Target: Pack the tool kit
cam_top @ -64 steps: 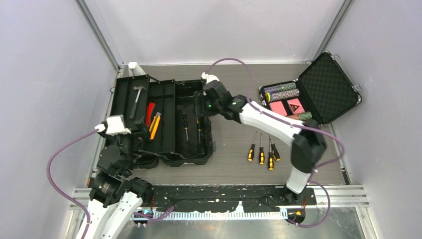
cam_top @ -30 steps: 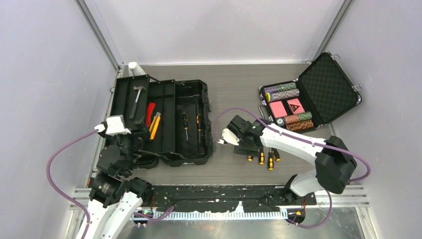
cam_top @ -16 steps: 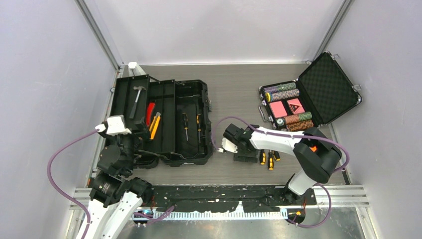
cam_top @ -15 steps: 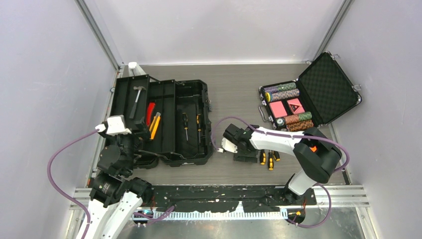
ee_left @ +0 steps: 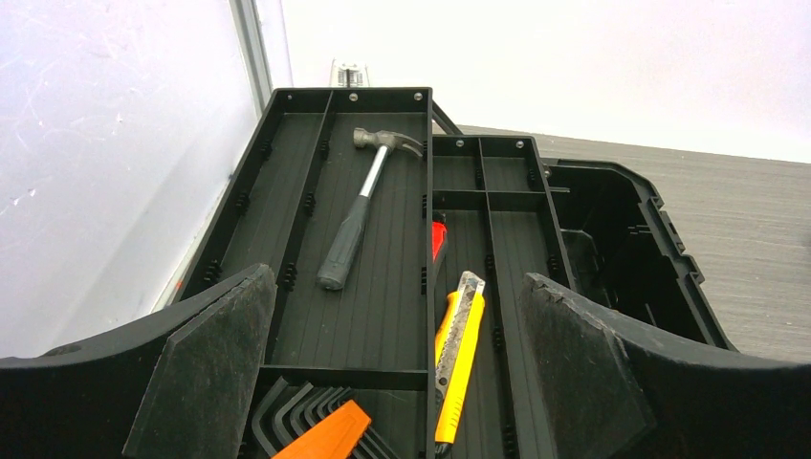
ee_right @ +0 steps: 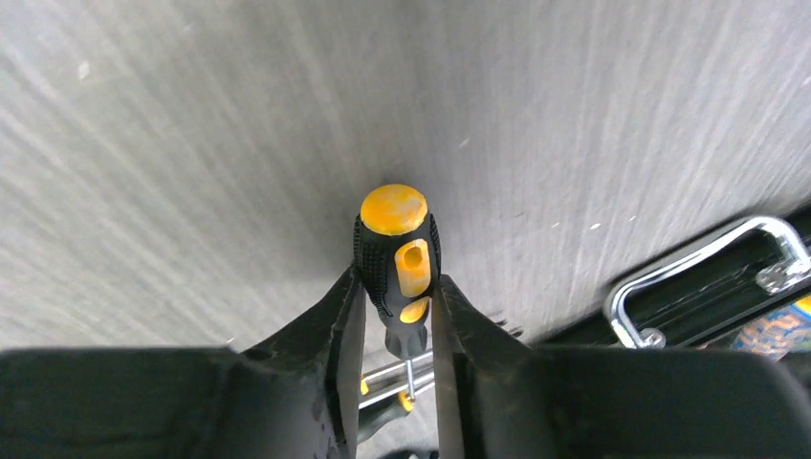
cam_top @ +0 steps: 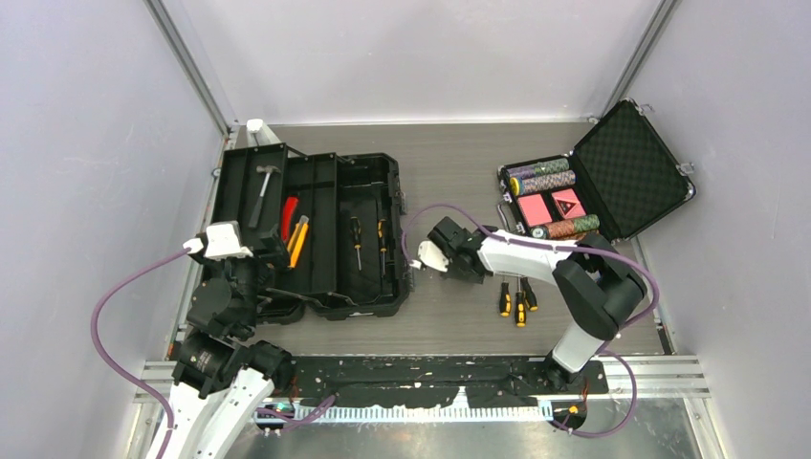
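Tool kit packing looked partway done. Nearest the arm bases, the left hand [ee_left: 397, 373] hung wide open with nothing in it, at the near left corner of the toolbox [cam_top: 323, 220].

A little further out, on the right, three screwdrivers [cam_top: 519, 304] lay side by side on the tabletop [cam_top: 449, 172]. They were not packed yet.

Just past them, the right hand [ee_right: 396, 296] was clenched on a screwdriver [ee_right: 394, 251] with an orange and black handle. Its fingers [ee_right: 344, 325] pressed the handle from both sides, and the round orange end stuck out past the tips. This hand was between the loose ones and the toolbox, near the box's right wall.

The toolbox sat open on the left side of the tabletop. Two screwdrivers [cam_top: 368, 241] already lay in its right part. In the middle tray were a yellow tool [cam_top: 299, 241] and red pliers [cam_top: 288, 218], and in the left tray was a hammer [cam_top: 262, 191].

In the far right corner stood a small black case [cam_top: 631, 167], open, with poker chips inside. It did not seem to belong to this job.

The step in hand looked like carrying the gripped screwdriver over to the toolbox. The next move would need the right hand to go left, get over the box's right wall without bumping it, and come down beside the two already there. Then it would need to let go gently. After that, three more would be waiting on the tabletop.
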{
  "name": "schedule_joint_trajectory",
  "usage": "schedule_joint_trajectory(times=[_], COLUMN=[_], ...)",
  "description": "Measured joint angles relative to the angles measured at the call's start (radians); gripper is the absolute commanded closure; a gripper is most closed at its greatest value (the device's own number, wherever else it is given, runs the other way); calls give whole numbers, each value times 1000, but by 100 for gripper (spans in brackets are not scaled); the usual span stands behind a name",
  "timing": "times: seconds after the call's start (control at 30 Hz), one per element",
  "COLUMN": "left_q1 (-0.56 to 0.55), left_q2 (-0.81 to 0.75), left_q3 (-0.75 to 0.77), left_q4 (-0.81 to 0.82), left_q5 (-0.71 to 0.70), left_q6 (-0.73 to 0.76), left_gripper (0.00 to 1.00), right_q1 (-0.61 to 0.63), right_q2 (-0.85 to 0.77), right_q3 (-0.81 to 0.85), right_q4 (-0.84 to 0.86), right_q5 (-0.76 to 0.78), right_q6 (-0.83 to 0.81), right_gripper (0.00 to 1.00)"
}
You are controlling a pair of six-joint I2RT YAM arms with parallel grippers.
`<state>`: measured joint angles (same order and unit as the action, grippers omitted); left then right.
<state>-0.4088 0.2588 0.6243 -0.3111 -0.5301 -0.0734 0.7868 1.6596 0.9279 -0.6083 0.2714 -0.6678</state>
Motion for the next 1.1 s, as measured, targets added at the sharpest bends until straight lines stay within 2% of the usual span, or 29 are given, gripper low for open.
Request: schedule_joint_trajectory(times=[0.3, 0.53, 0.7, 0.87, 1.1], left_q1=[0, 0, 0, 0, 0], left_q2=[0, 0, 0, 0, 0], left_q3=[0, 0, 0, 0, 0], left_q4=[0, 0, 0, 0, 0], left_q5=[0, 0, 0, 0, 0], left_q6=[0, 0, 0, 0, 0], left_gripper=[0, 1, 1, 0, 1], right_q1=[-79, -82, -82, -64, -20], right_q2=[2, -113, -180, -191, -175], right_q3=[69, 236, 418, 584, 631], right_q4=[77, 64, 45, 14, 67], right_q5=[-69, -59, -41, -52, -195], right_q6=[22, 121, 278, 511, 905], right_gripper=[88, 94, 95, 95, 95])
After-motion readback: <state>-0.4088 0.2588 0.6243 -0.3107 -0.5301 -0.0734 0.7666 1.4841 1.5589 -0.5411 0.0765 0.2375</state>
